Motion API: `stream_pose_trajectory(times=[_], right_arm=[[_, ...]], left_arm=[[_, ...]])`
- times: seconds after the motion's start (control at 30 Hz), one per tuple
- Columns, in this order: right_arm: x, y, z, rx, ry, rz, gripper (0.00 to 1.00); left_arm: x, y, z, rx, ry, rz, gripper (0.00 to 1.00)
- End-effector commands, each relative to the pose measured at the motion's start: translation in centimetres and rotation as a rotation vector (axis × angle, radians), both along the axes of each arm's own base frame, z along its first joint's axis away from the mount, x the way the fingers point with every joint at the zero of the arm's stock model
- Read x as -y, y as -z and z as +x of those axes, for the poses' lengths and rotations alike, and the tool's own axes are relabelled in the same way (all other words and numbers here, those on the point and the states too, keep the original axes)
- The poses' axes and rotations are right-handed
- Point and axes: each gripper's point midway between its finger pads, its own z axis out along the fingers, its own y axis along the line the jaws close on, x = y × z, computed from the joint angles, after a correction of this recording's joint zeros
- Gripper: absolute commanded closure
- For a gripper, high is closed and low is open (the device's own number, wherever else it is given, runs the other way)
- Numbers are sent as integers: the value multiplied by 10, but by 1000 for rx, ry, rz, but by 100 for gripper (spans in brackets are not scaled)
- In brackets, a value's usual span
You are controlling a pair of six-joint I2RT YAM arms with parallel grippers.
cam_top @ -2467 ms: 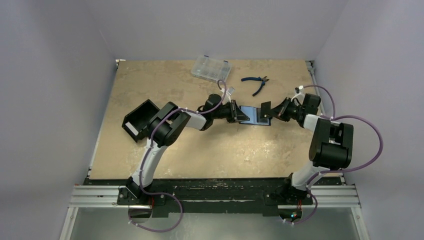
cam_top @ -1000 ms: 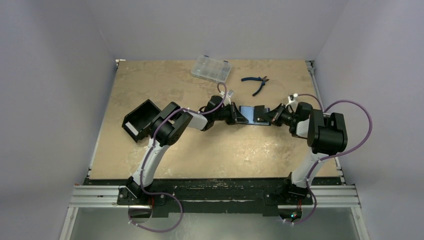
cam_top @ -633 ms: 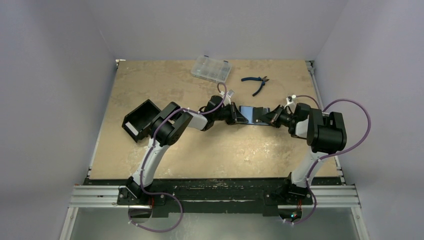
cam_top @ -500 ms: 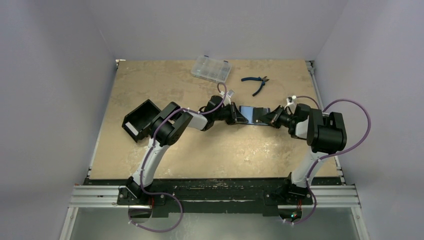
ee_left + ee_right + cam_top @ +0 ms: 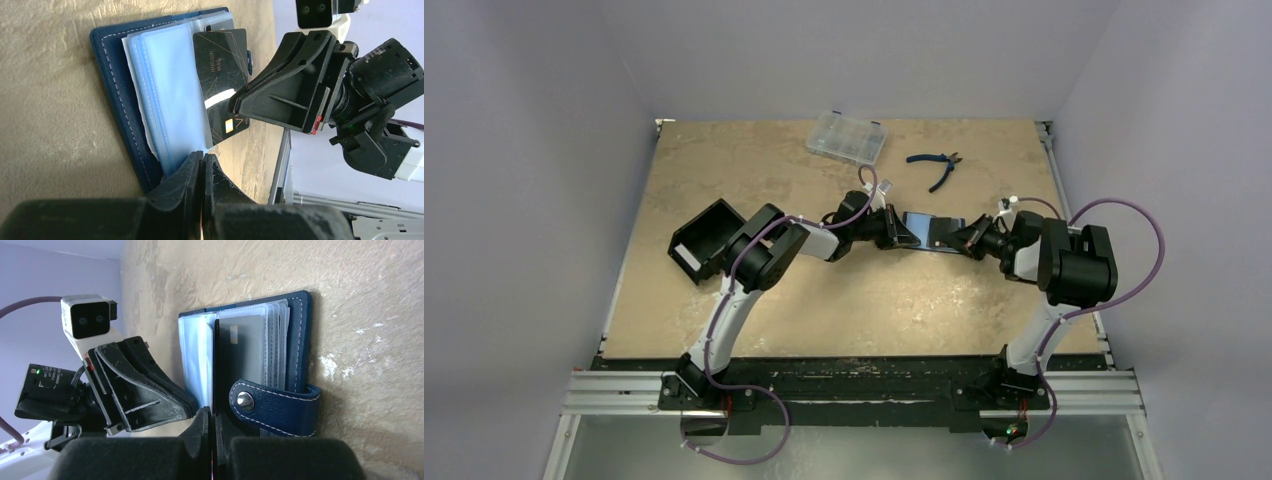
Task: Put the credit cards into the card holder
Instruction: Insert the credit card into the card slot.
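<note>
The navy card holder [image 5: 934, 231] lies open in mid-table, its clear sleeves fanned out [image 5: 165, 85]. My left gripper [image 5: 204, 159] is shut on the edge of a clear sleeve at the holder's left side [image 5: 911, 233]. My right gripper [image 5: 214, 414] is shut on a black credit card with gold lines [image 5: 221, 85], which stands edge-on in the right wrist view [image 5: 216, 360]. The card's far end rests in among the sleeves. A grey card [image 5: 246, 352] sits in a sleeve beside it. The snap tab [image 5: 274, 406] with its stud lies next to my right fingers [image 5: 965, 238].
A clear compartment case [image 5: 846, 137] and blue-handled pliers [image 5: 936, 166] lie at the back. A black open-topped box [image 5: 704, 238] stands left, beside the left arm's elbow. The two grippers face each other closely across the holder.
My right gripper has swung down and left with the black card, from above the holder's right edge to low against the sleeves. My left gripper has stayed put on the sleeve.
</note>
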Motion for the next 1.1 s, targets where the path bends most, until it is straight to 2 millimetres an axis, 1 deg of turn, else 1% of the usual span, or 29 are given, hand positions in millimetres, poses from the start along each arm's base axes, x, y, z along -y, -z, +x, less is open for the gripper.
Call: stream_pose_trajectory(times=[0.0, 0.2, 0.4, 0.5, 0.67, 0.83, 1.07], right_arm=[[-5, 6, -10, -55, 7, 28, 100], [-4, 10, -9, -121, 16, 32, 100], [-1, 11, -10, -187, 66, 15, 100], [3, 12, -10, -198, 105, 0, 100], [4, 15, -12, -204, 132, 9, 100], [0, 20, -17, -217, 96, 10, 100], [-4, 24, -13, -222, -25, -21, 100]], left_arm=[[-7, 15, -1, -29, -17, 25, 100], [-7, 19, -1, -39, -17, 28, 100], [-6, 19, -1, -46, -16, 18, 100], [-6, 18, -1, -44, -16, 19, 100], [-7, 19, -2, -46, -15, 22, 100], [-6, 21, -3, -52, -12, 18, 100], [-6, 23, -4, -55, -7, 21, 100]])
